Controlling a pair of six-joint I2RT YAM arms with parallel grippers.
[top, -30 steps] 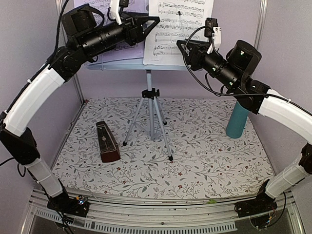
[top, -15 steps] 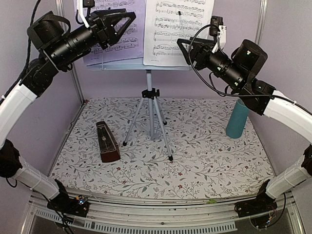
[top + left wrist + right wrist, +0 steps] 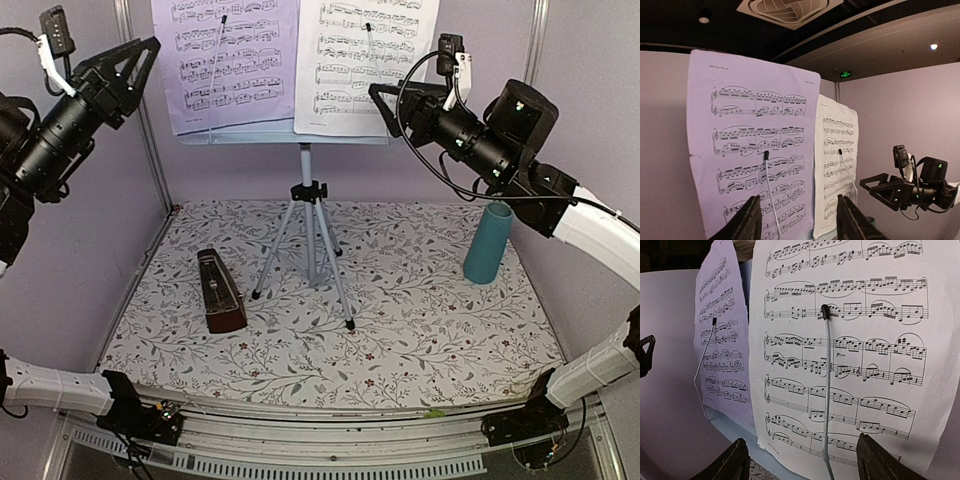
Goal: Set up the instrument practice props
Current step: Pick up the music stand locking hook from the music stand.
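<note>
The music stand (image 3: 311,192) is seen upright on the desk (image 3: 430,330), and the sheet-music pages (image 3: 225,60) are propped on its ledge. The metronome (image 3: 221,292) is placed just left of the stand's legs. The left pincer (image 3: 797,222), partly spread and empty, is raised left of the stand. The right pincer (image 3: 805,460), spread wide and empty, is raised to its right.

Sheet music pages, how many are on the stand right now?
2. A lilac page on the left of the music stand, a white page on its right. More could be hidden behind them.
</note>
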